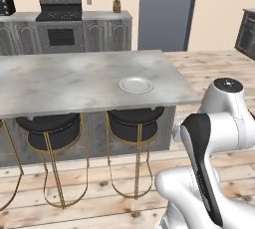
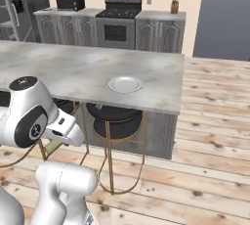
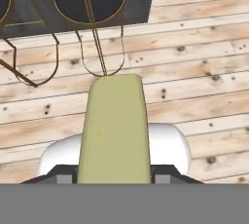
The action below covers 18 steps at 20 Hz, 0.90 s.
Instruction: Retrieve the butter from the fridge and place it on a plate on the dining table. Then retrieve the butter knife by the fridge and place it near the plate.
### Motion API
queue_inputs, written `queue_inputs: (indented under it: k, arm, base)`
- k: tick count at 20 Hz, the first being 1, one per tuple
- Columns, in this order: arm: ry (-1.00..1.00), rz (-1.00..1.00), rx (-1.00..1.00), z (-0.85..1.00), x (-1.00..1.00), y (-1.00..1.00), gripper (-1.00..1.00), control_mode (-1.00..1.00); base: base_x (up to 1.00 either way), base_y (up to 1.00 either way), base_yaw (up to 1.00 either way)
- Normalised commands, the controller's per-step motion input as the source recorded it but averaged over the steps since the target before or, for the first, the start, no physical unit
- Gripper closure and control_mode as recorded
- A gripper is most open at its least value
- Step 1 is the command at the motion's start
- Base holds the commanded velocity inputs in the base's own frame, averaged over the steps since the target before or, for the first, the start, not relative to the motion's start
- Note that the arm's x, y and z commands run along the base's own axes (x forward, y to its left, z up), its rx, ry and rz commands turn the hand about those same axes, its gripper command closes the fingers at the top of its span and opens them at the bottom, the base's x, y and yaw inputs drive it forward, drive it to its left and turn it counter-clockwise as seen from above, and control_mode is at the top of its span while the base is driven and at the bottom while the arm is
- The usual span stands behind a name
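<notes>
Butter (image 3: 115, 130) sits closest, a pale olive stick clamped lengthwise between the gripper (image 3: 115, 177) jaws, held low over the floorboards beside the stools (image 1: 135, 123). Plate (image 1: 135, 84) waits bare near the dining table's (image 1: 60, 83) right end, probably the drop spot.

Kitchen with plank flooring and cream walls

Pale knotty wood floor (image 1: 209, 68) runs underfoot. At twelve o'clock, grey panelled cabinets (image 1: 107, 34) flank a black-topped stove (image 1: 60, 9) with an oven below; a dark toaster oven (image 2: 70, 1) sits at eleven o'clock, a knife block (image 1: 117, 6) near one. A grey doorway (image 1: 164, 11) stands at one o'clock.
</notes>
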Motion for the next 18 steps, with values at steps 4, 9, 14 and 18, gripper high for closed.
queue_inputs:
  k: [4, 9, 14, 18]
  arm:
    - [0.0, 0.0, 0.0, 0.0, 0.0, 0.0, 1.0, 1.0]
    - [0.0, 0.0, 0.0, 0.0, 0.0, 0.0, 1.0, 1.0]
    - [0.0, 0.0, 0.0, 0.0, 0.0, 0.0, 1.0, 1.0]
    - [0.0, 0.0, 0.0, 0.0, 0.0, 0.0, 1.0, 1.0]
  base:
    - [0.68, -0.3, 0.02]
    - [0.87, -0.06, 0.01]
    - [0.92, -0.02, 0.0]
    - [0.5, 0.0, 0.0]
